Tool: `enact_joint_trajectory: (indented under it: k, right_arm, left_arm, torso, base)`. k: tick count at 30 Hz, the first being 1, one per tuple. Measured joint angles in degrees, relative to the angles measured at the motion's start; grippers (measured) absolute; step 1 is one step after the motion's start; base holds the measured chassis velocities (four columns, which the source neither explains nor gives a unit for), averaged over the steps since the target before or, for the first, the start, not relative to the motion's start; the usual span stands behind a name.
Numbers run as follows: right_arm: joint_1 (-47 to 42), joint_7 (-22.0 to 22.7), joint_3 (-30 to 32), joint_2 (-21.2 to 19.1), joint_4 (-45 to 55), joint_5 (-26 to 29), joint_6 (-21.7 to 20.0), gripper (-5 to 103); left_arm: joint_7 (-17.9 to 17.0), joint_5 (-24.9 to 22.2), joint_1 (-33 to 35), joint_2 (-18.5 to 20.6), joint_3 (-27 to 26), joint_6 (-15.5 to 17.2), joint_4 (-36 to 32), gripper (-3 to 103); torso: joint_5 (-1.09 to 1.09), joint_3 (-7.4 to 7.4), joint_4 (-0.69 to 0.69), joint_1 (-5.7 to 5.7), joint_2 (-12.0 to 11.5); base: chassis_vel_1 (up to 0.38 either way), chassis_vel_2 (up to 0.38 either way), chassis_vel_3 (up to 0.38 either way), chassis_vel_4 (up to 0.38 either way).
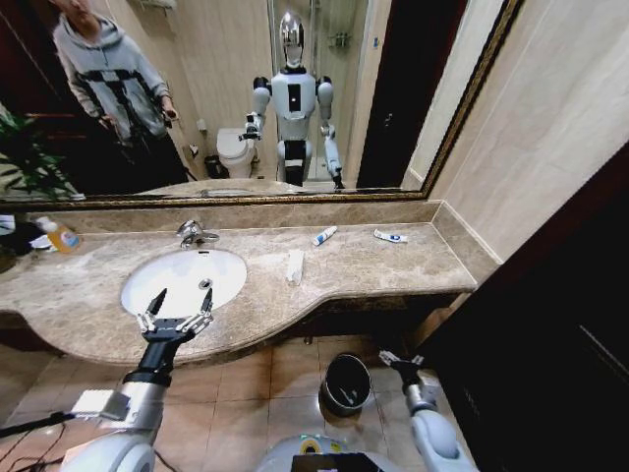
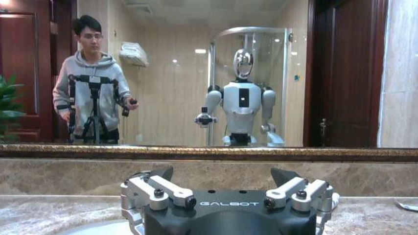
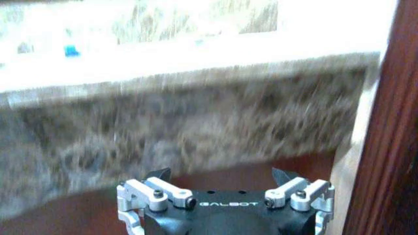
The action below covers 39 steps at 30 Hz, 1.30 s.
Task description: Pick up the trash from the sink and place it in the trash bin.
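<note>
On the brown marble desk (image 1: 373,265) in the head view lie three bits of trash beyond the sink (image 1: 184,279): two white tubes with blue marks (image 1: 324,236) (image 1: 390,236) and one white flat packet (image 1: 295,265) just beside the basin, while the left claw (image 1: 175,313) hangs with fingers apart at the sink's near rim, and one trash bin (image 1: 346,383) stands on the tiled floor below. From the left wrist, that claw (image 2: 222,188) gapes toward the mirror above the desk. From the right wrist, the right claw (image 3: 220,185) is spread too, low beside the desk's front edge.
</note>
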Motion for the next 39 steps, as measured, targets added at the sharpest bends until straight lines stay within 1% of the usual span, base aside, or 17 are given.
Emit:
enact_joint_trajectory:
  k: [2, 11, 16, 17, 19, 20, 23, 24, 25, 26, 27, 29, 32, 35, 36, 38, 39]
  right_arm:
    - [-2.39, -0.07, 1.92, 0.08, 5.19, 0.20, -0.34, 100]
    - [-2.69, -0.95, 5.36, 0.34, 14.27, 0.58, -1.91, 100]
    - [1.74, -2.03, 4.67, -2.14, 18.26, -0.53, -4.71, 100]
    - [4.74, -1.86, 3.48, -3.55, 17.84, -0.79, -5.81, 100]
    - [10.02, -2.11, 1.17, -6.21, 14.73, -1.25, -6.60, 100]
    - [10.02, -2.11, 1.17, -6.21, 14.73, -1.25, -6.60, 100]
    - [17.71, -3.04, -1.59, -9.03, 7.84, -1.80, -7.21, 100]
    - [17.71, -3.04, -1.59, -9.03, 7.84, -1.80, -7.21, 100]
    - [21.19, -3.25, -2.27, -9.86, 4.64, -1.81, -8.01, 100]
    - [25.04, -3.25, -3.11, -10.81, 1.16, -1.60, -9.02, 100]
    - [25.04, -3.25, -3.11, -10.81, 1.16, -1.60, -9.02, 100]
    - [32.62, -3.22, -5.60, -12.05, -6.28, -1.77, -9.87, 100]
    - [36.88, -2.83, -7.16, -12.12, -10.90, -2.82, -9.17, 100]
    - [44.28, -2.48, -9.79, -11.38, -18.73, -5.43, -8.02, 100]
    - [44.28, -2.48, -9.79, -11.38, -18.73, -5.43, -8.02, 100]
    - [49.76, -2.33, -10.87, -10.43, -24.55, -6.74, -7.34, 100]
    - [49.76, -2.33, -10.87, -10.43, -24.55, -6.74, -7.34, 100]
  left_arm:
    - [0.00, 0.00, 0.00, 0.00, 0.00, 0.00, 0.00, 100]
    - [0.00, 0.00, 0.00, 0.00, 0.00, 0.00, 0.00, 100]
    - [0.00, 0.00, 0.00, 0.00, 0.00, 0.00, 0.00, 100]
    - [0.00, 0.00, 0.00, 0.00, 0.00, 0.00, 0.00, 100]
    - [-0.01, 0.00, 0.00, 0.00, 0.00, 0.00, 0.00, 100]
    - [-0.01, 0.00, 0.00, 0.00, 0.00, 0.00, 0.00, 100]
    - [-0.01, 0.00, 0.00, 0.00, 0.00, 0.00, 0.00, 100]
    - [-0.01, 0.00, 0.00, 0.00, 0.00, 0.00, 0.00, 100]
    - [-0.01, 0.00, 0.00, 0.00, 0.00, 0.00, 0.00, 100]
    - [0.00, 0.00, 0.00, 0.00, 0.00, 0.00, 0.00, 100]
    - [0.00, 0.00, 0.00, 0.00, 0.00, 0.00, 0.00, 100]
    - [-0.01, 0.00, 0.00, 0.00, 0.00, 0.00, 0.00, 100]
    - [-0.01, 0.00, 0.00, 0.00, 0.00, 0.00, 0.00, 100]
    - [0.00, 0.00, 0.00, 0.01, 0.00, 0.00, 0.00, 100]
    - [0.00, 0.00, 0.00, 0.01, 0.00, 0.00, 0.00, 100]
    - [-0.01, 0.00, 0.00, 0.01, 0.00, 0.00, 0.00, 100]
    - [-0.01, 0.00, 0.00, 0.01, 0.00, 0.00, 0.00, 100]
  torso:
    - [0.01, 0.00, -0.01, 0.00, 0.00]
    - [0.00, 0.00, 0.00, 0.01, 0.00]
    - [0.00, 0.00, -0.01, 0.00, 0.00]
    - [0.00, 0.01, 0.00, 0.01, 0.00]
    - [0.00, 0.01, 0.01, 0.01, 0.00]
    - [0.00, 0.01, 0.01, 0.01, 0.00]
    - [0.00, 0.02, 0.01, 0.01, 0.00]
    - [0.00, 0.02, 0.01, 0.01, 0.00]
    - [0.04, 0.02, 0.01, 0.01, -0.01]
    - [-0.02, 0.02, 0.00, 0.02, -0.01]
    - [-0.02, 0.02, 0.00, 0.02, -0.01]
    - [0.00, 0.02, 0.01, 0.02, -0.01]
    - [0.02, 0.02, 0.01, 0.02, -0.01]
    - [0.02, 0.02, 0.00, 0.02, -0.01]
    - [0.02, 0.02, 0.00, 0.02, -0.01]
    - [-0.02, 0.01, 0.01, 0.02, -0.01]
    - [-0.02, 0.01, 0.01, 0.02, -0.01]
  base:
    - [0.000, 0.000, 0.000, 0.000]
    - [0.000, 0.000, 0.000, 0.000]
    - [0.000, 0.000, 0.000, 0.000]
    - [0.000, 0.000, 0.000, 0.000]
    - [0.000, 0.000, 0.000, 0.000]
    - [0.000, 0.000, 0.000, 0.000]
    - [0.000, 0.000, 0.000, 0.000]
    - [0.000, 0.000, 0.000, 0.000]
    - [0.000, 0.000, 0.000, 0.000]
    - [0.000, 0.000, 0.000, 0.000]
    - [0.000, 0.000, 0.000, 0.000]
    - [0.000, 0.000, 0.000, 0.000]
    - [0.000, 0.000, 0.000, 0.000]
    - [0.000, 0.000, 0.000, 0.000]
    - [0.000, 0.000, 0.000, 0.000]
    - [0.000, 0.000, 0.000, 0.000]
    - [0.000, 0.000, 0.000, 0.000]
